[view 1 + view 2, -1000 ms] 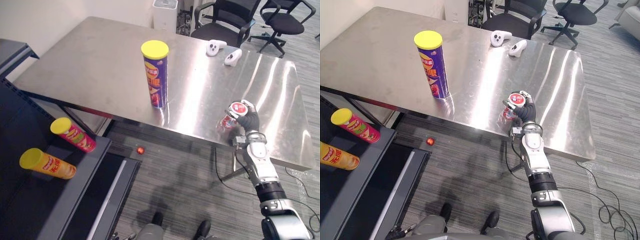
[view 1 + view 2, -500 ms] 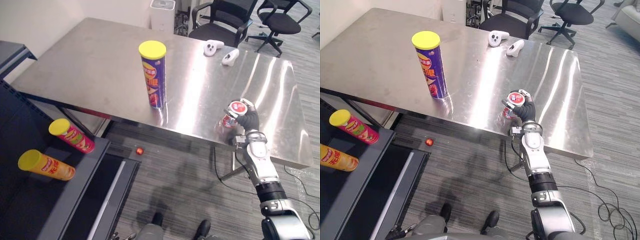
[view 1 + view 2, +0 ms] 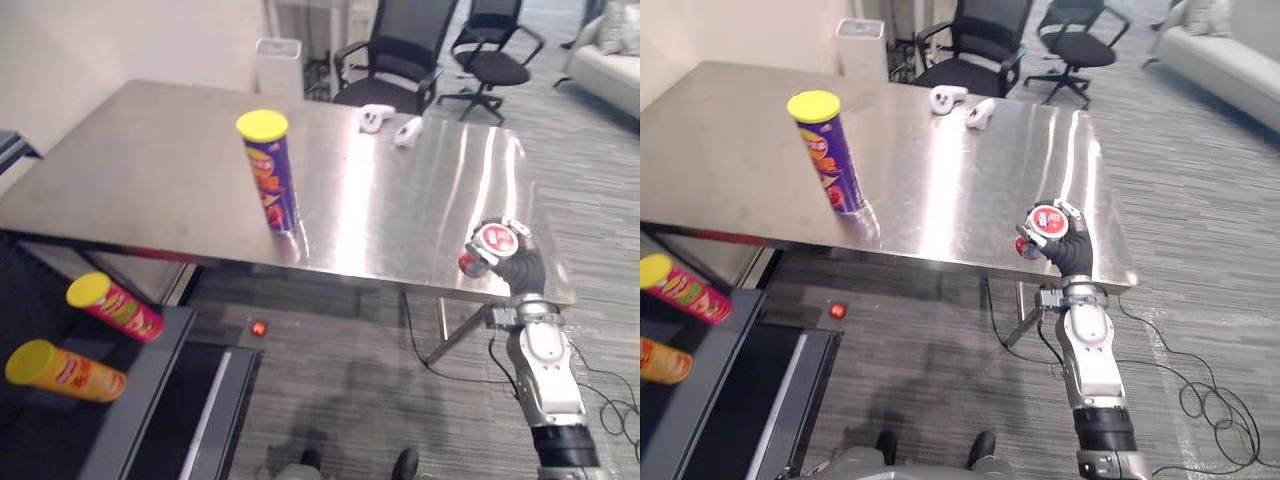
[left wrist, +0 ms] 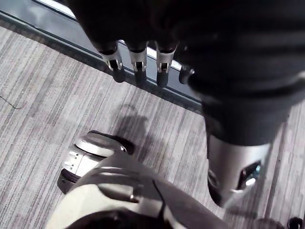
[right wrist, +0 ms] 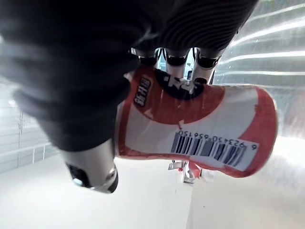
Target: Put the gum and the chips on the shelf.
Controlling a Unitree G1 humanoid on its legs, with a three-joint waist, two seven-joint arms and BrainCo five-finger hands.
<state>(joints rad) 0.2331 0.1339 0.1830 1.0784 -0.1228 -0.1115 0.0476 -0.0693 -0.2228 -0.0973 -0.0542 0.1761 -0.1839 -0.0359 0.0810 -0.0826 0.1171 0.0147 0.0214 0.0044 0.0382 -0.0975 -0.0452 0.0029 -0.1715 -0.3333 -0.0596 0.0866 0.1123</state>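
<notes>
The gum (image 3: 492, 243), a red and white tub with a red lid, is held in my right hand (image 3: 522, 268) by the steel table's (image 3: 150, 170) front right corner. In the right wrist view the fingers (image 5: 175, 61) curl over the tub (image 5: 200, 124), and it looks raised off the tabletop. The chips (image 3: 270, 175), a purple can with a yellow lid, stand upright near the table's middle, well left of that hand. The black shelf (image 3: 140, 410) lies low at the left. My left hand (image 4: 138, 59) hangs over the carpet with straight fingers, holding nothing.
A pink can (image 3: 112, 305) and an orange can (image 3: 62, 370) stand on the shelf. Two white controllers (image 3: 375, 117) rest at the table's far edge. Office chairs (image 3: 395, 60) and a white bin (image 3: 279, 65) stand behind it. A small red ball (image 3: 259, 327) lies on the floor.
The camera has swung to the right. My right hand has carried the gum along the front edge to the table's right corner. The chips have stayed in place.
</notes>
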